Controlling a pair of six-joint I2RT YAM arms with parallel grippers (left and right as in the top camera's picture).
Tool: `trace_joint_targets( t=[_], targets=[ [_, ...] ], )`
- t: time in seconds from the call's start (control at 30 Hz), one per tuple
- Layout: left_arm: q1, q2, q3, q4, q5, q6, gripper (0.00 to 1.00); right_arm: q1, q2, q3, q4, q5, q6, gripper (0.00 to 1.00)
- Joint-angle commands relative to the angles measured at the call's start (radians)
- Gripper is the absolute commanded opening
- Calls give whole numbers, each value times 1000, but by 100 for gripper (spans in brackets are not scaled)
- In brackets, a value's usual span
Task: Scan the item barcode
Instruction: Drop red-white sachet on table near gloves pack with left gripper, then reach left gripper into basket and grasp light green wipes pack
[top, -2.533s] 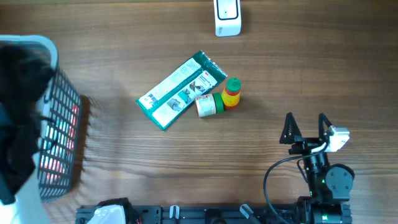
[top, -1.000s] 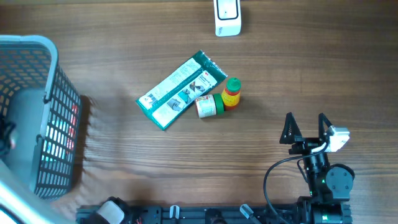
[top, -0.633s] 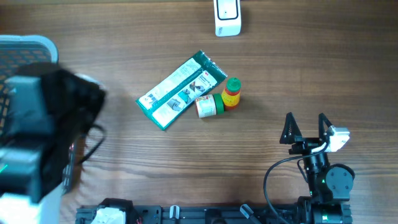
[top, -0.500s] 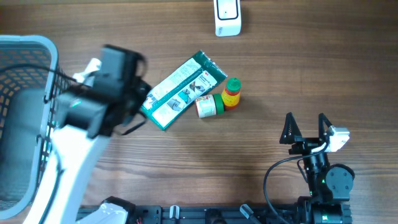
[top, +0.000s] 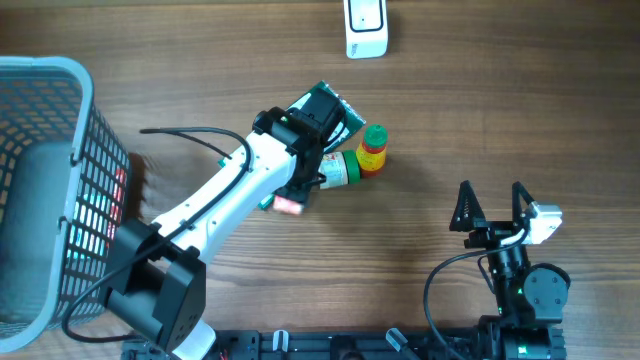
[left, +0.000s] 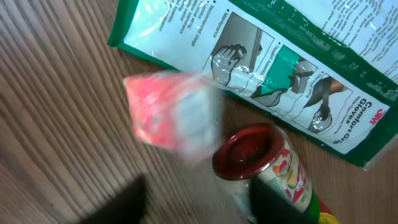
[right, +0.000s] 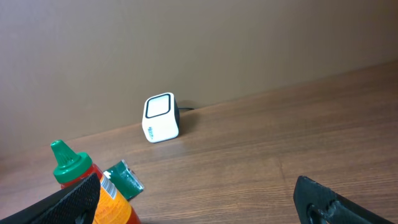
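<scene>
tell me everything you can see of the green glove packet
The glove packet is a flat, glossy plastic pouch with a green border and a white panel printed with small text, pictures of gloved hands and the words Comfort Gloves. It lies flat and slanted on the wooden table. From overhead, the left arm covers most of it. A green-lidded jar lies close by its edge; whether they touch cannot be told.

White left arm (top: 215, 197) with looping black cable (top: 180, 131); right pincer (top: 491, 190) black, triangular-fingered.
</scene>
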Motion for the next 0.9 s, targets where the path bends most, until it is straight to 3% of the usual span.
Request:
trace_joint_targets(
  t=[0.0, 0.07, 0.17, 0.23, 0.3, 0.37, 0.47, 0.6, 0.77, 0.87],
  targets=[
    [-2, -1, -6, 2, 0, -44, 66, 2, -8, -1, 5, 0, -11, 100],
    [9, -28, -5, 6, -13, -2, 66, 2, -8, -1, 5, 0, -11, 100],
    [75, -145, 42, 6, -127, 243, 69, 2, -8, -1, 5, 0, -11, 100],
    [122, -224, 78, 6, -199, 376, 79, 2, -8, -1, 5, 0, -11, 100],
    [193, -317, 119, 6, -287, 525, 98, 2, -8, -1, 5, 0, -12, 100],
    [291, -417, 157, 8, -362, 637, 100, 2, -8, -1, 5, 0, -11, 99],
    [496, -566, 184, 45, -394, 715, 100, 2, -8, -1, 5, 0, -11, 100],
    [881, -659, 184, 22, -379, 716, 100, 2, -8, -1, 5, 0, -11, 100],
    [1312, -540, 183, -146, -95, 716, 100, 2, -8, -1, 5, 0, -11, 100],
    [1429, -424, 170, -224, 16, 744, 98, 2, -8, -1, 5, 0, -11, 100]
  ],
)
